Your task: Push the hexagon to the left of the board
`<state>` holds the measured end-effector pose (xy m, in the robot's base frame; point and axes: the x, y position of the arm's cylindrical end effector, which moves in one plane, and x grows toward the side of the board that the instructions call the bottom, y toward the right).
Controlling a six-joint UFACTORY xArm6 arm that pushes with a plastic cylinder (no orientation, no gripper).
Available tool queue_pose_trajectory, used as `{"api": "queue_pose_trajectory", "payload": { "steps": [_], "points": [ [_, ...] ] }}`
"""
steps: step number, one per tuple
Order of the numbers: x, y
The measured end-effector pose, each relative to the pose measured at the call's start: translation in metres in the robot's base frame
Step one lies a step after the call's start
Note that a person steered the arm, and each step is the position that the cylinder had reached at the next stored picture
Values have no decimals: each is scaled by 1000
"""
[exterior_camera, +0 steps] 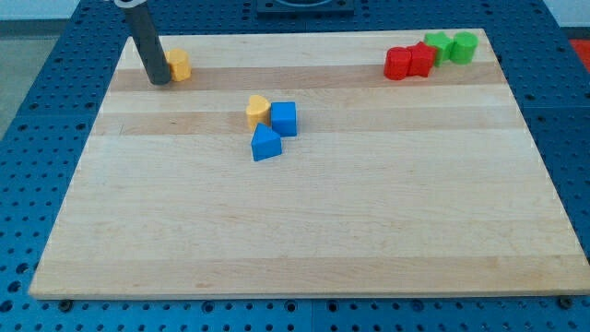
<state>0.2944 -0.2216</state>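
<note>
- The yellow hexagon block (179,65) lies near the top-left corner of the wooden counter (304,240), close to its left and top edges.
- My tip (159,81) touches the hexagon's left side.
- The arm carries no fingers; the rod grasps nothing.
- Centre cluster: yellow rounded block (258,111), blue cube (284,118), blue wedge-like block (265,144).
- Top right: two red blocks (408,62), two green blocks (451,46).
- The counter's lower half lies open.
</note>
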Motion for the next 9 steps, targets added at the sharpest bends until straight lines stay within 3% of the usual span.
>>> {"api": "queue_pose_trajectory", "payload": {
  "steps": [1,2,3,7,9],
  "points": [
    [40,16],
    [65,77],
    [22,83],
    [-13,36],
    [-13,50]
  ]
}}
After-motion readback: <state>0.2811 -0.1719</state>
